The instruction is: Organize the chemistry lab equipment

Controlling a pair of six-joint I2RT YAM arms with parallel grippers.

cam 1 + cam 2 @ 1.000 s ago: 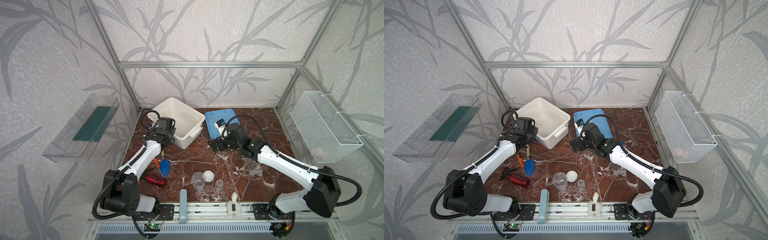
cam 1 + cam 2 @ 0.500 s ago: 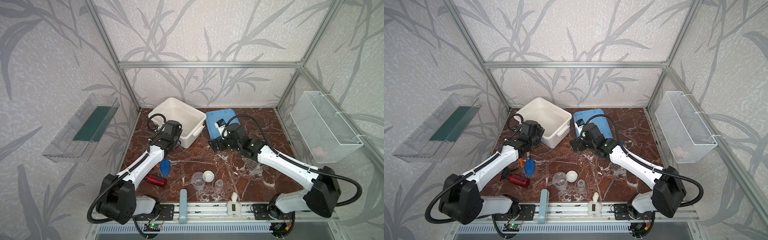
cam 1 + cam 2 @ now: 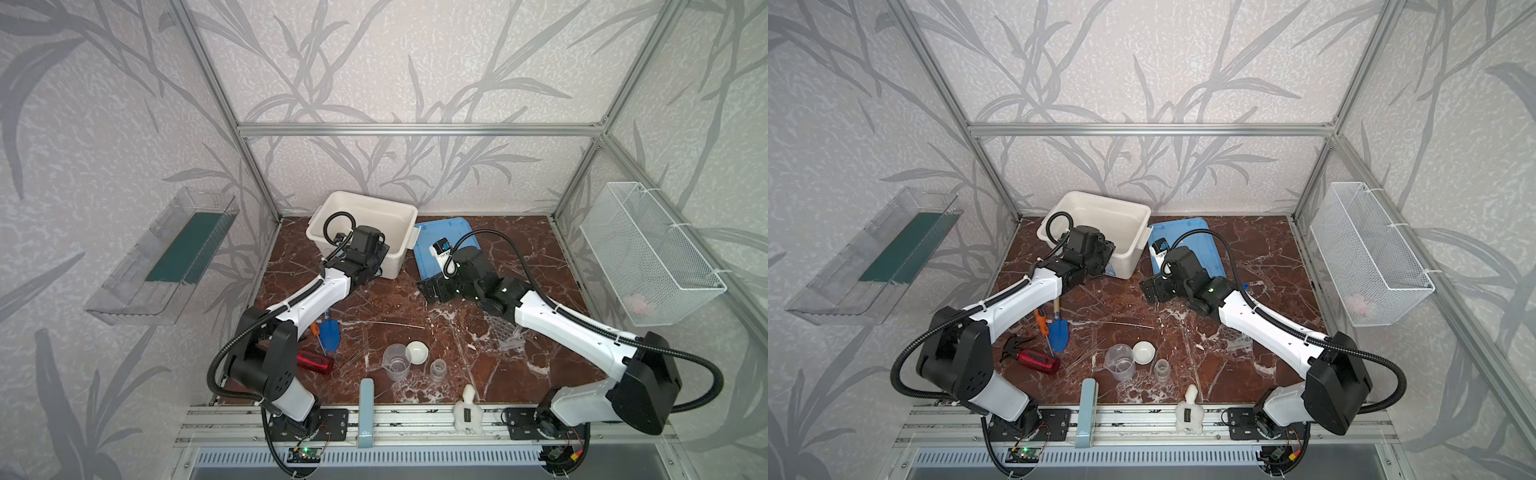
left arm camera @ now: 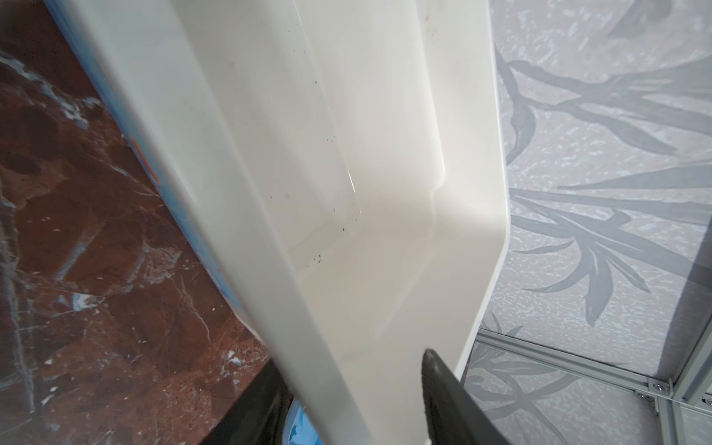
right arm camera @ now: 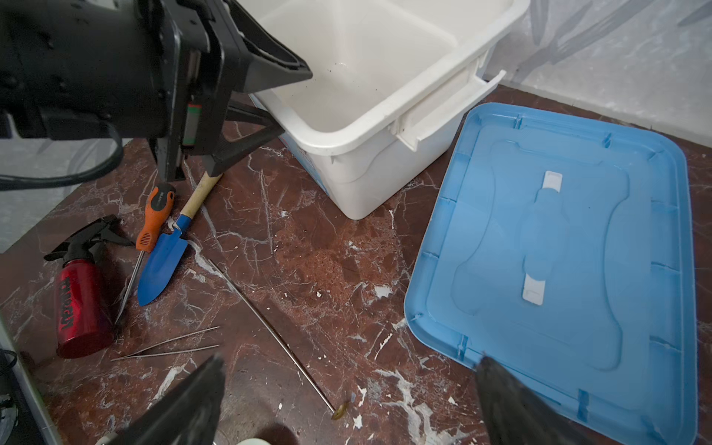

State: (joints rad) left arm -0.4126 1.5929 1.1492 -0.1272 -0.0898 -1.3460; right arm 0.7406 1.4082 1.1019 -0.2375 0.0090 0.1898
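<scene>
My left gripper is open, its jaws straddling the near rim of the white bin; nothing is held. The right gripper hangs open and empty over bare table, next to the blue lid. At the table's front stand a clear spouted beaker, a white dish and a small clear cup. Thin rods lie mid-table. The clear rack is partly hidden under my right arm.
A blue trowel, an orange screwdriver and a red spray bottle lie under my left arm. A wire basket hangs on the right wall, a clear shelf on the left wall.
My left gripper has swung to the right from the middle of the bin's near left rim to close by its near right corner. The right arm has not moved.
</scene>
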